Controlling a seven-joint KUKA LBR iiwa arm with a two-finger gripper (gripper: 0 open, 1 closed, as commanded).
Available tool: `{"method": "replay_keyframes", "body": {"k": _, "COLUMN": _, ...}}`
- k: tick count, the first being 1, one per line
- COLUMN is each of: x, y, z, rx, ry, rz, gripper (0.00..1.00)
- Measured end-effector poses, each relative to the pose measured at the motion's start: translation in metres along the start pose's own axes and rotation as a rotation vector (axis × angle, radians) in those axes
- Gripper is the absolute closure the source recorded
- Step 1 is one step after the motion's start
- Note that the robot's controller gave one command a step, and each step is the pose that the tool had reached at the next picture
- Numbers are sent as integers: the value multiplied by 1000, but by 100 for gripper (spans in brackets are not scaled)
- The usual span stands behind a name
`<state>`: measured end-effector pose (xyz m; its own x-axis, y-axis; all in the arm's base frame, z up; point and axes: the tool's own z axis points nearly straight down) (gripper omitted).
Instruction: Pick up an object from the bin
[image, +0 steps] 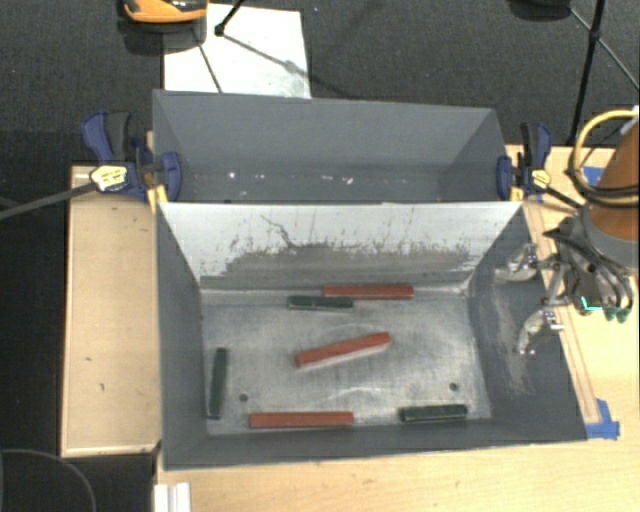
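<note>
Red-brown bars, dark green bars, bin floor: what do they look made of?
Red-brown bars: matte, even colour, straight edges; probably painted wood or plastic, can't tell which. Dark green bars: same shape and dull finish, likely the same stuff. Bin floor: bare grey sheet metal, scuffed pale with scratch marks.
</note>
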<state>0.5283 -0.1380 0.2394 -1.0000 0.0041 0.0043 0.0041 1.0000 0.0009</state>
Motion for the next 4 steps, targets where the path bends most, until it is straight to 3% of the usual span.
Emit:
{"method": "replay_keyframes", "body": {"k": 1, "x": -2, "y": 1, "z": -4, "rx": 2, "ry": -8, "rz": -4, "gripper": 0}}
{"method": "replay_keyframes", "body": {"k": 2, "x": 12, "y": 52, "z": 66, "rx": 2, "ry": -11, "rz": 10, "gripper": 0}}
{"method": "replay_keyframes", "body": {"k": 3, "x": 26, "y": 53, "z": 92, "rx": -2, "ry": -4, "rz": -60, "gripper": 0}}
{"method": "replay_keyframes", "body": {"k": 4, "x": 36, "y": 59, "z": 161, "rx": 1, "ry": -6, "rz": -34, "gripper": 100}}
